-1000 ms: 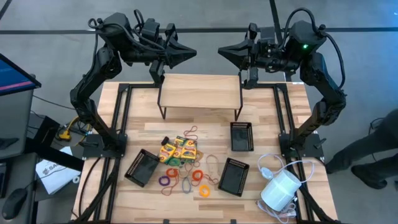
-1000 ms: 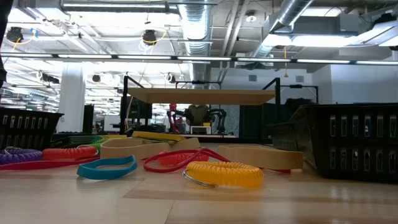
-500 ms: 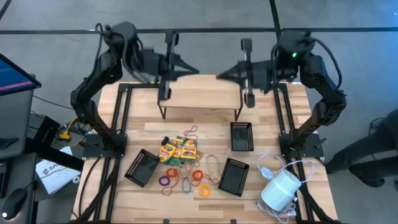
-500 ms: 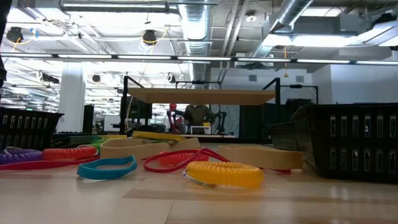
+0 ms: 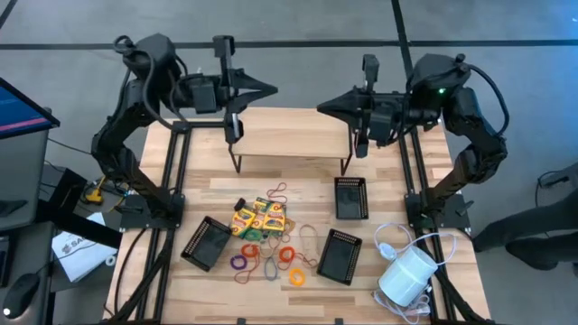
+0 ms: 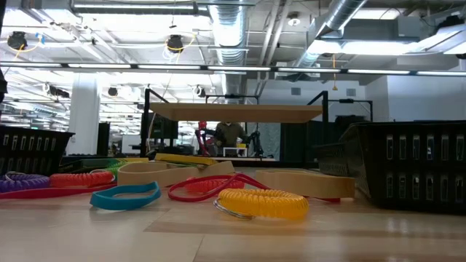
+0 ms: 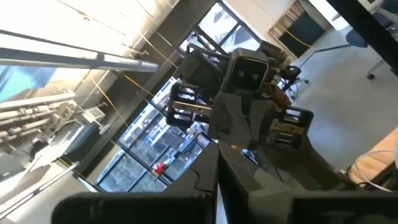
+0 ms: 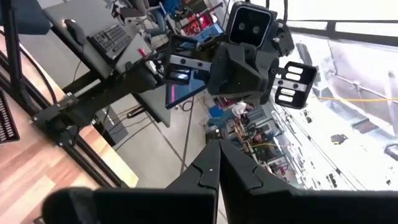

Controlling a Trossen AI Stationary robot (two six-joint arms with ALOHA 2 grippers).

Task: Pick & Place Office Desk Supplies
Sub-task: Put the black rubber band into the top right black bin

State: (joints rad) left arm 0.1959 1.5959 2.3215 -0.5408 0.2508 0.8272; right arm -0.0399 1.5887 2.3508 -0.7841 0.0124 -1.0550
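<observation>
The left gripper [image 5: 269,88] hung high over the far edge of the table, its fingers [image 7: 214,180] pressed together with nothing between them. Opposite it, the right gripper [image 5: 322,106] was likewise pinched closed and empty, its tip facing the left one across the gap above the small wooden shelf [image 5: 291,133]. Each wrist view looked straight at the other arm's camera head, which fitted two arms parked nose to nose, clear of the work below; this read as a waiting posture, with no grasp begun.

Below and nearer the front lay the supplies. The crayon boxes [image 5: 260,218] sat in a loose cluster near the table's middle, and the coloured elastic loops [image 5: 275,258] were scattered just in front of them, some overlapping. In the low view a yellow coiled loop [image 6: 262,203] lay closest, with a blue loop [image 6: 125,195] and red ones beside it. Three black mesh trays [image 5: 206,243] stood around the pile, presumably set there as destinations for sorting. A white cylinder [image 5: 407,274] with its cord rested at the front right corner, apart from the supplies.
</observation>
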